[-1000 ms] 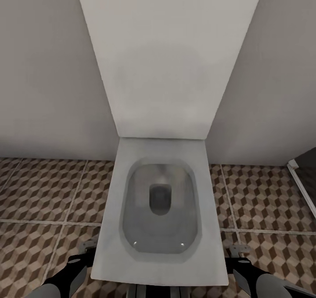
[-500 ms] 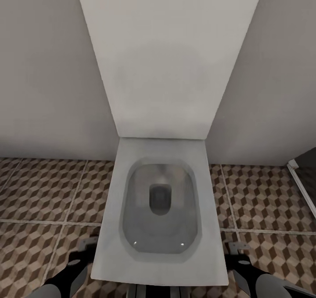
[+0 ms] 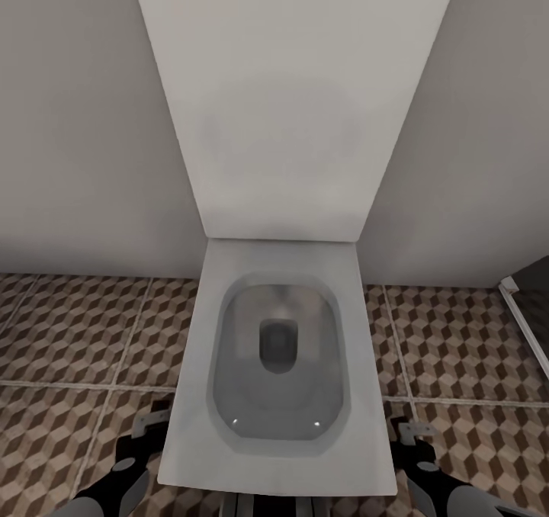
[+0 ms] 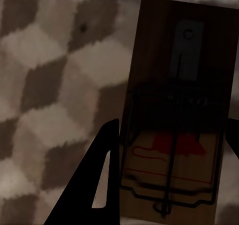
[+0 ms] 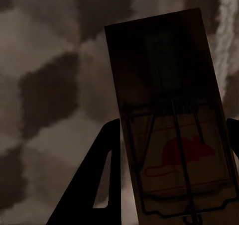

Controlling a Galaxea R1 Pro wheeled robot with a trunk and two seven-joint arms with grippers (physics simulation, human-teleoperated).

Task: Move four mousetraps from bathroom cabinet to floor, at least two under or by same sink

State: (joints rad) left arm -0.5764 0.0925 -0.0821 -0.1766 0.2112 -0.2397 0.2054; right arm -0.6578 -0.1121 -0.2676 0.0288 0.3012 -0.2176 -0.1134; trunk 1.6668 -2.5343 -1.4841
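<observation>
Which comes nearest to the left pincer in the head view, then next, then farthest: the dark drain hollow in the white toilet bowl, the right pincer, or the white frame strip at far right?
1. Dark drain hollow, middle of the white toilet bowl, just right of the left pincer.
2. Right pincer, across the bowl.
3. White frame strip, far right edge.

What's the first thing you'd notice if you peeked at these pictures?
A big white toilet with its lid up, right in the middle of the head view, against a pale wall. All around it lies the bathroom floor in brown-and-beige cubes. Each wrist view shows a mousetrap with a red mouse picture: one in the left hand, one in the right hand.
</observation>
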